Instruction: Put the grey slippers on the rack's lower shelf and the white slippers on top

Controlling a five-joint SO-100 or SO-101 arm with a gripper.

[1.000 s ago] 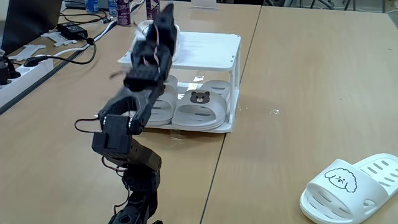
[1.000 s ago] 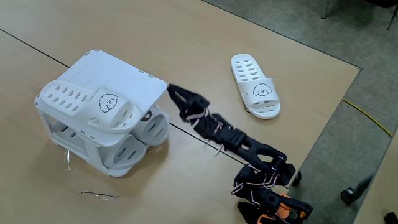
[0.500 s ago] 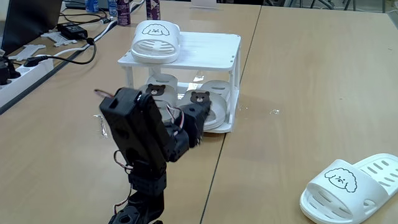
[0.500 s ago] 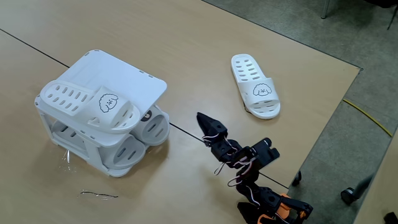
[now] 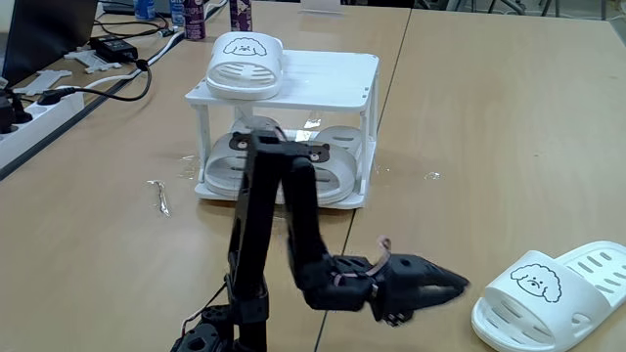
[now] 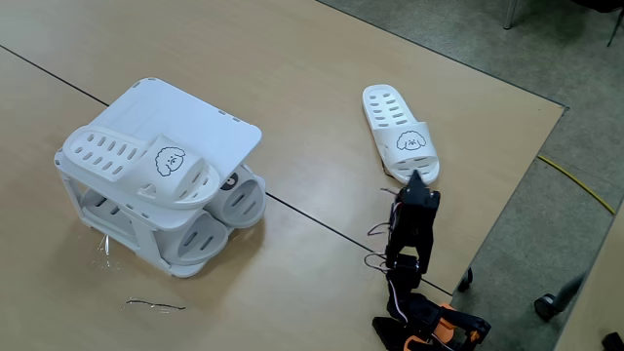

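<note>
**Q:** Looking at both fixed views, where's everything sitting?

**A:** One white slipper (image 5: 243, 61) is on the rack (image 5: 333, 70) top, at the left end in the front fixed view, puppy face toward the camera. The grey slippers (image 5: 323, 171) are side by side on the lower shelf (image 5: 354, 199), partly hidden behind the arm. The second white slipper (image 6: 401, 134) lies on the table (image 6: 322, 58), well apart from the rack.

**Q:** And the claw?

**A:** The gripper (image 5: 452, 285) is low over the table, pointing at that loose slipper and near it, holding nothing. In the other fixed view (image 6: 415, 181) its tip is right by the slipper's open end. The fingers look close together, but honestly I can't tell for sure.
</note>
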